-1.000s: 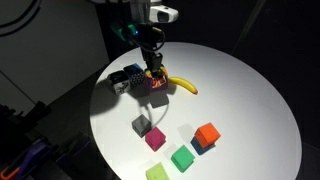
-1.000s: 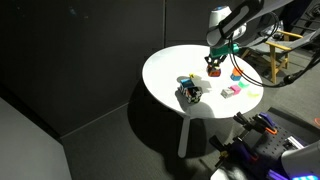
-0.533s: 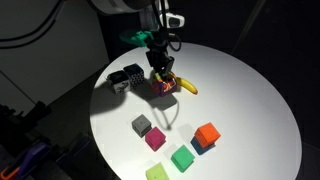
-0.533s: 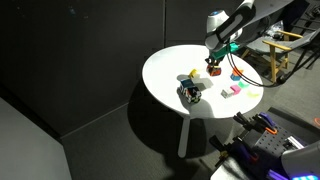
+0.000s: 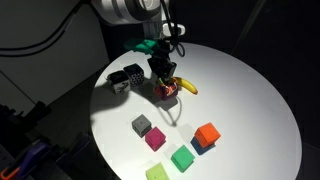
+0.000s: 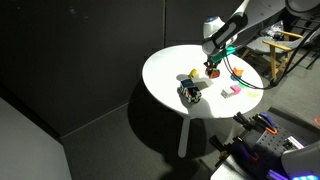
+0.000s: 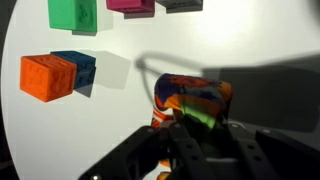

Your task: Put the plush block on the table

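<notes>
The plush block (image 7: pixel 192 100), a soft cube with orange, red and green faces, is held between my gripper's fingers in the wrist view. My gripper (image 5: pixel 164 83) is shut on it low over the round white table (image 5: pixel 240 100), beside a yellow banana (image 5: pixel 186 87). In an exterior view the gripper (image 6: pixel 212 70) hangs with the block near the table's far side. I cannot tell whether the block touches the table top.
A dark speckled object (image 5: pixel 126 77) lies near the table's edge. Grey (image 5: pixel 142 125), magenta (image 5: pixel 155 139), green (image 5: pixel 181 158), orange (image 5: pixel 207 133) and blue (image 7: pixel 75 66) cubes sit in a group on the table's near side. A dark wall stands behind.
The arm has carried the plush block a little away from the speckled object toward the banana and slightly lower. The gripper stays shut on the block.
</notes>
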